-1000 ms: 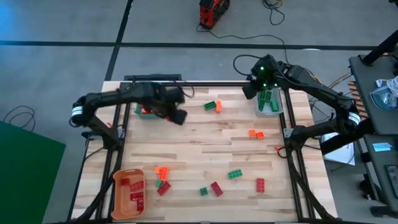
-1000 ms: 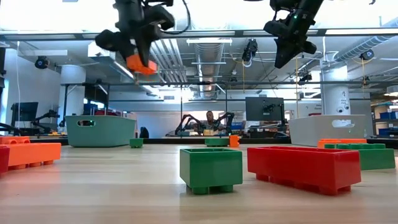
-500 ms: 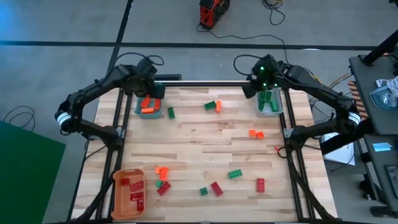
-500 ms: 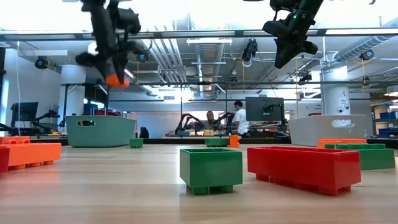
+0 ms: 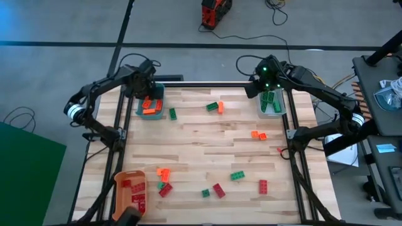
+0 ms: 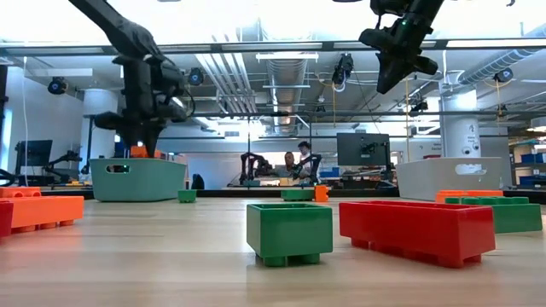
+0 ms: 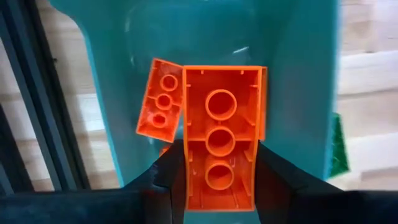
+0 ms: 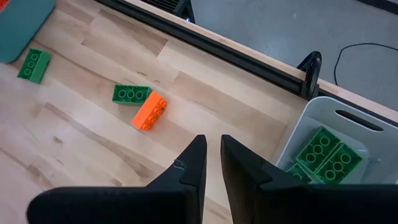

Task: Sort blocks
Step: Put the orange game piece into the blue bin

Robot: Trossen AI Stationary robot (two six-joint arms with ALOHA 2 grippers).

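Note:
My left gripper point(image 5: 146, 89) hangs over the teal bin point(image 5: 162, 102) at the table's far left, shut on an orange brick point(image 7: 221, 124). In the low view the brick point(image 6: 138, 152) sits just above the bin's rim point(image 6: 136, 162). Another orange brick point(image 7: 160, 106) lies in the bin. My right gripper point(image 8: 213, 143) is up in the air beside the grey bin point(image 8: 298, 130) at the far right. It holds nothing, and only a narrow slit shows between its fingers. Green bricks point(image 5: 271, 102) lie in the grey bin. My left gripper pinches the orange brick by its two long sides point(image 7: 186, 168), near one end, between the two fingers. The fingers point down, and the brick runs along them with its hollow underside toward the wrist camera. It is lifted clear over the teal bin.
Loose bricks lie on the wood: a green and orange pair point(image 5: 215, 107), a green one point(image 5: 172, 113), orange ones point(image 5: 258, 134), a cluster point(image 5: 163, 179) and several more along the near side. An orange bin point(image 5: 119, 194) with red bricks stands at the near left corner.
My left gripper has carried the orange brick from over the table toward the far left edge, then down over the teal bin until the brick is just above its rim. It has stayed shut on the brick.

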